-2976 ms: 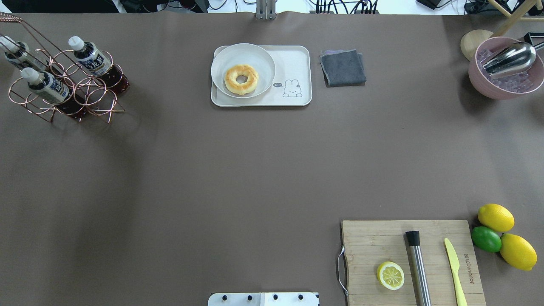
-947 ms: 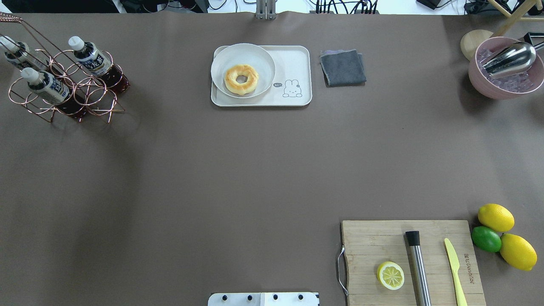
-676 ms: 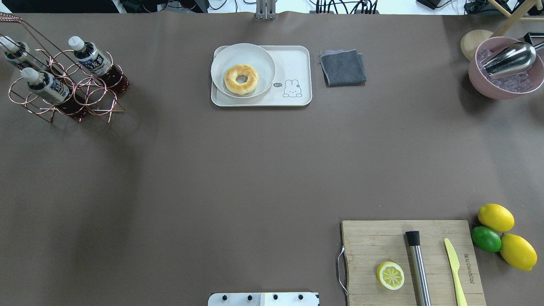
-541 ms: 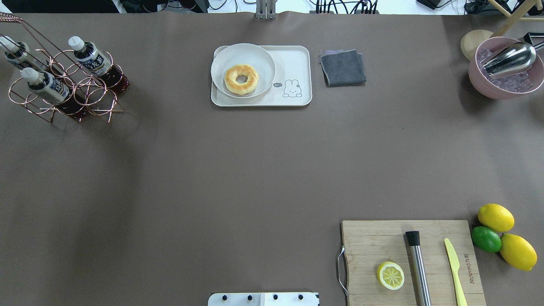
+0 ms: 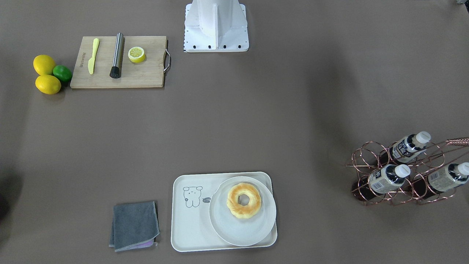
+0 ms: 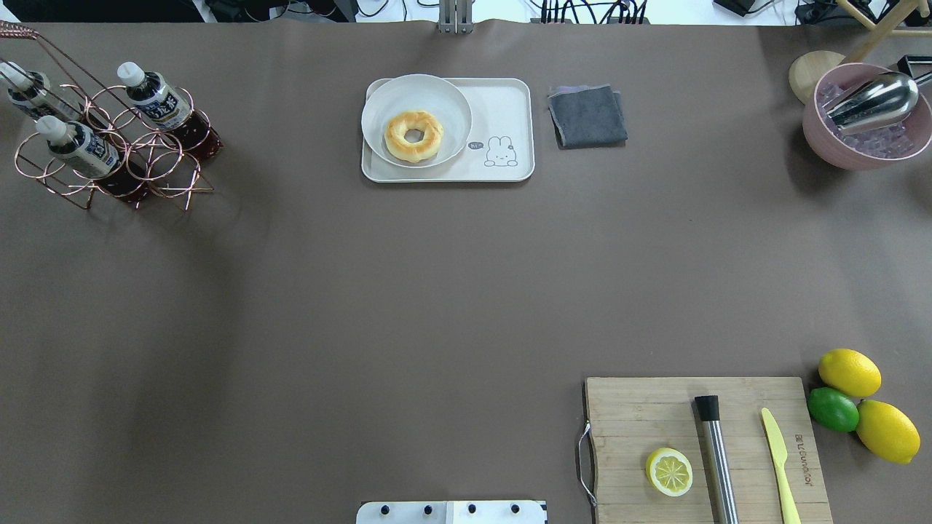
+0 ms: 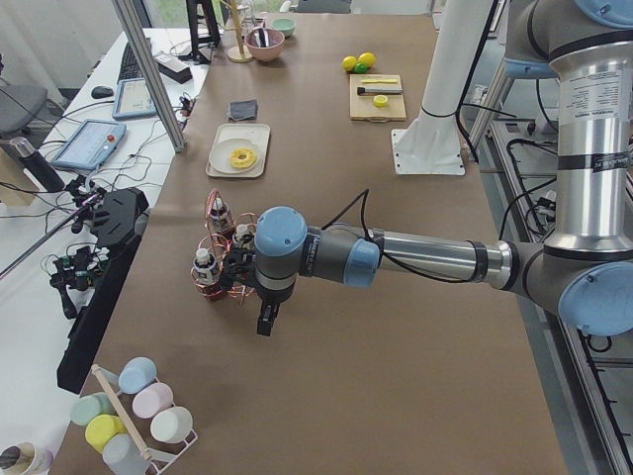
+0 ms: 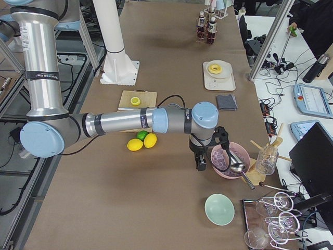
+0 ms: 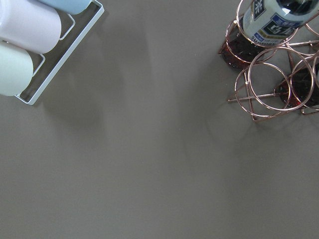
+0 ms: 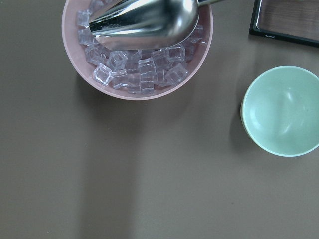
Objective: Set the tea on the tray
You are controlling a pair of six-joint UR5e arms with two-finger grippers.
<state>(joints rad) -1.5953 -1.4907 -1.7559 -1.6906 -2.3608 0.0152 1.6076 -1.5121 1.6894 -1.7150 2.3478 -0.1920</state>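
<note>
Three tea bottles stand upright in a copper wire rack [image 6: 153, 156] at the table's far left. One tea bottle [image 6: 155, 97] is nearest the tray; it also shows in the front view [image 5: 407, 147]. The cream tray [image 6: 502, 109] with a rabbit drawing lies at the far middle, and a round plate [image 6: 444, 102] with a doughnut [image 6: 413, 135] covers its left half. My left gripper [image 7: 265, 325] hangs just beside the rack, seen only from the side; I cannot tell if it is open. My right gripper [image 8: 200, 163] hangs beside the pink ice bowl [image 8: 225, 156]; I cannot tell its state.
A grey cloth [image 6: 587, 115] lies right of the tray. A wooden cutting board [image 6: 641, 415] with a lemon half, a metal muddler and a yellow knife sits front right, with lemons and a lime [image 6: 833, 409] beside it. A green bowl [image 10: 281, 112] and pastel cups [image 9: 25, 30] stand at the table's ends.
</note>
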